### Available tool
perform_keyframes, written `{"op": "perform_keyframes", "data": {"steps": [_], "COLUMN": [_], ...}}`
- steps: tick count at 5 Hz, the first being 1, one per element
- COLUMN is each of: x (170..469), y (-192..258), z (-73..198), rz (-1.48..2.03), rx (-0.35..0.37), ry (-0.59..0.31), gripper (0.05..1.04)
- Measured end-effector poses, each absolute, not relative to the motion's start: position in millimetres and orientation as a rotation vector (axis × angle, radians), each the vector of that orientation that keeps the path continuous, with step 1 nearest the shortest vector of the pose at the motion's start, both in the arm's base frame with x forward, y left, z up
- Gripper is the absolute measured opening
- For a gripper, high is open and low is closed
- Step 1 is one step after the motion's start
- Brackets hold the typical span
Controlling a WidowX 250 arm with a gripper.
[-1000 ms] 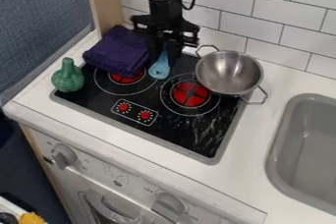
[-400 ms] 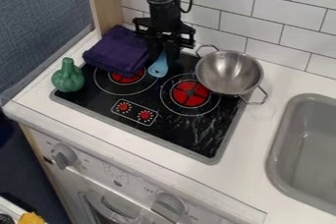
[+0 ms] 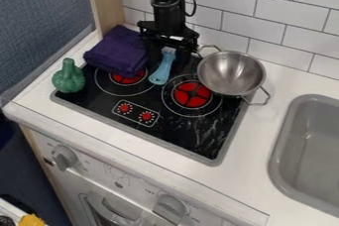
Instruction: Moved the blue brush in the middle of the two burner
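White counter [image 3: 255, 145], tiled wall [image 3: 228, 3] behind, black stove [image 3: 182, 140] set in. Left to right: green gourd [image 3: 69, 77], stove's left edge; purple cloth [image 3: 118, 51], folded, back left; blue brush [image 3: 162, 68], lying between two burners [image 3: 192, 95]; gripper [image 3: 168, 55], at its upper end, fingers parted, released; steel pot [image 3: 231, 73], back right; grey sink [image 3: 285, 163].

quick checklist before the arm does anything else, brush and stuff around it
- Blue brush between the two burners: ok
- Brush apart from the metal pot: ok
- Pot open side up: ok
- Green toy upright, away from the brush: ok
- Gripper free of the brush: cannot tell, it hangs at the upper end
- Gripper free of the purple cloth: cannot tell, they look close
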State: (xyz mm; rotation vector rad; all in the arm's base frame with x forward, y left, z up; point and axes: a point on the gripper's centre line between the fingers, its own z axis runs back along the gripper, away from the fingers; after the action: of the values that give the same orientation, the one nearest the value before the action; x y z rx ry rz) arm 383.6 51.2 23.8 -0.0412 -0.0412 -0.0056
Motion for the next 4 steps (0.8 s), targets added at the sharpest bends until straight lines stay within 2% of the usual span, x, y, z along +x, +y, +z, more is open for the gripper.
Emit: {"op": "perform_keyframes", "data": {"steps": [1, 2, 3, 4], "x": [376.6, 372.5, 363.8, 357.4], "y": [49.8, 51.5, 54.7, 52.3], "z": [31.8, 64.4, 79.5, 83.9], "rz": [0.001, 0.000, -0.006, -0.017], "rx": [-0.045, -0.020, 0.007, -0.002], "ry": [-0.032, -0.075, -0.063, -0.058], "gripper": [1.006, 1.000, 1.000, 1.000]}}
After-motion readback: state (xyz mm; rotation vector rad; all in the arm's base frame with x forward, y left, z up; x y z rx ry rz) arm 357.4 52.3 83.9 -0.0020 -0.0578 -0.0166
